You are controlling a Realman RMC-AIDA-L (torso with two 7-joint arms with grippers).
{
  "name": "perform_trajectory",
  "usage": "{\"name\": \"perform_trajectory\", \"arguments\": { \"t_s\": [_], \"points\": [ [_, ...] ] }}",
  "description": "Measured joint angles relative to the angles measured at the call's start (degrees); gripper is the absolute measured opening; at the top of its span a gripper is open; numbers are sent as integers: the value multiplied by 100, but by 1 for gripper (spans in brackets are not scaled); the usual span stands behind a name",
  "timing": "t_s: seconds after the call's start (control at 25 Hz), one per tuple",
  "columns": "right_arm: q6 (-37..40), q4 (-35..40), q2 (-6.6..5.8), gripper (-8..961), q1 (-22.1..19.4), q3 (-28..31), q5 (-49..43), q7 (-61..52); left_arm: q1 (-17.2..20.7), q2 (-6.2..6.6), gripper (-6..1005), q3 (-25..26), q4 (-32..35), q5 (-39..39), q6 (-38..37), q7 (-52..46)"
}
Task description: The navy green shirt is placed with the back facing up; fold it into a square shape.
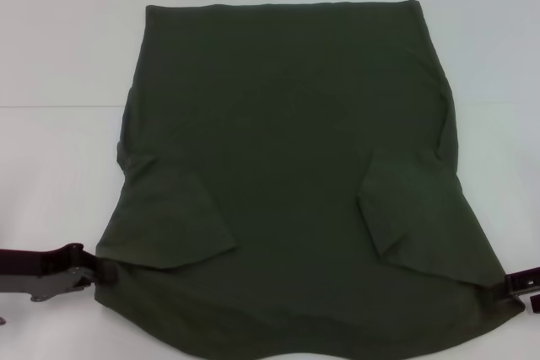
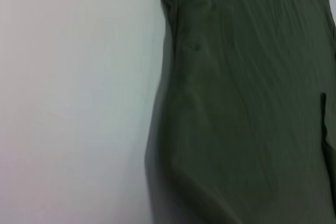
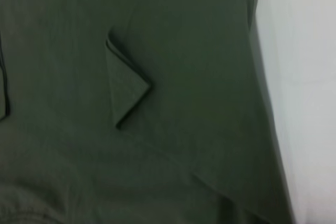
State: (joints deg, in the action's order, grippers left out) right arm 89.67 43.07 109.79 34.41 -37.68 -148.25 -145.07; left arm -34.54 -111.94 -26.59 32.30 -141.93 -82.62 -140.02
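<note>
Dark olive-green cotton shirt [image 1: 291,149] is lying flat on the white table [image 1: 59,56], both sleeves folded inward over its plain back. Left gripper [image 1: 103,270] is pinching the shirt's near-left edge; right gripper [image 1: 510,287] is meeting the near-right edge, its grip impossible to tell.

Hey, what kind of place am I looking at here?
Probably a lab or test bench for folding clothes: a plain white table, one navy green shirt spread flat, left gripper and right gripper at its near corners.
</note>
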Motion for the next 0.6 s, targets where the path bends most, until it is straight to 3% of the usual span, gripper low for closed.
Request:
{"name": "perform_trajectory", "arguments": {
  "t_s": [0.6],
  "points": [
    [-130,0,35,883,-10,-150,-6,23,4,-11,31,14,-22,14,18,45]
  ]
}}
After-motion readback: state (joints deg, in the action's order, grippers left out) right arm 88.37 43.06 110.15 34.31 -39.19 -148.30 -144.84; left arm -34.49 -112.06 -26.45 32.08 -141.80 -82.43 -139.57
